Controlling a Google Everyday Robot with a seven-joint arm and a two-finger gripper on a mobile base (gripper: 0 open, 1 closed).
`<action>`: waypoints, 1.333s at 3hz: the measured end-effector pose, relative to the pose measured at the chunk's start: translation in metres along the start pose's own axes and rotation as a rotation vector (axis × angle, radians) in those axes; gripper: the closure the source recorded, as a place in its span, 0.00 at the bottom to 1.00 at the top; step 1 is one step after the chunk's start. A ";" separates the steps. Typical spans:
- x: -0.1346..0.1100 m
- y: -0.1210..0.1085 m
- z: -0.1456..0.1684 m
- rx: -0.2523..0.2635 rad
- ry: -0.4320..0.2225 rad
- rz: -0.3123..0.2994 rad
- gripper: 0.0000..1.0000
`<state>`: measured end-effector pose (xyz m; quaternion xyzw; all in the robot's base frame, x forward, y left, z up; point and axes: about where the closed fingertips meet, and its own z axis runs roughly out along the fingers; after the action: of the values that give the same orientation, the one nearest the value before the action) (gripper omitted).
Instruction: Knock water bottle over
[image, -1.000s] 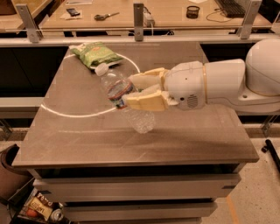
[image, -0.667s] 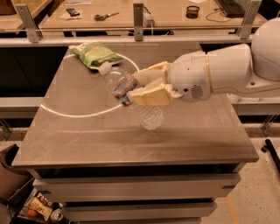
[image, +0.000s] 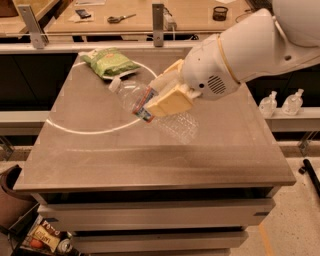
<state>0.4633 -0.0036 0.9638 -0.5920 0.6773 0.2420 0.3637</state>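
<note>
Grey-brown tabletop (image: 150, 165): flat stone-look top, filled most of the view, with drawers underneath.
White ring (image: 75, 131): thin loop that lay on the left half of the top, curving back towards the bag.
Green snack bag (image: 110, 61): lay flat at the back left, right on the ring's far edge. It was close to the bottle's cap, but I couldn't tell if they touched.
Water bottle (image: 131, 97): leaned over hard, white cap (image: 115, 85) pointing up-left at the bag, clear ribbed base (image: 182, 129) down-right by the tabletop.
Label band (image: 142, 109): red and blue strip round the bottle's middle, just left of the near finger.
Gripper (image: 152, 97): sat over the middle of the table, beige fingers (image: 172, 102) one either side of the bottle and closed up against it.
Arm (image: 240, 50): fat white housing that came in from the upper right.
Small clear bottles (image: 270, 104): two stood on the ledge right of the table, well apart from the rest.
</note>
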 end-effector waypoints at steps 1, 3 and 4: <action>0.001 0.008 0.008 -0.015 0.140 -0.008 1.00; 0.011 0.027 0.043 -0.062 0.341 -0.023 1.00; 0.017 0.034 0.067 -0.093 0.382 -0.029 1.00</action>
<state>0.4435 0.0426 0.9051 -0.6531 0.7134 0.1511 0.2043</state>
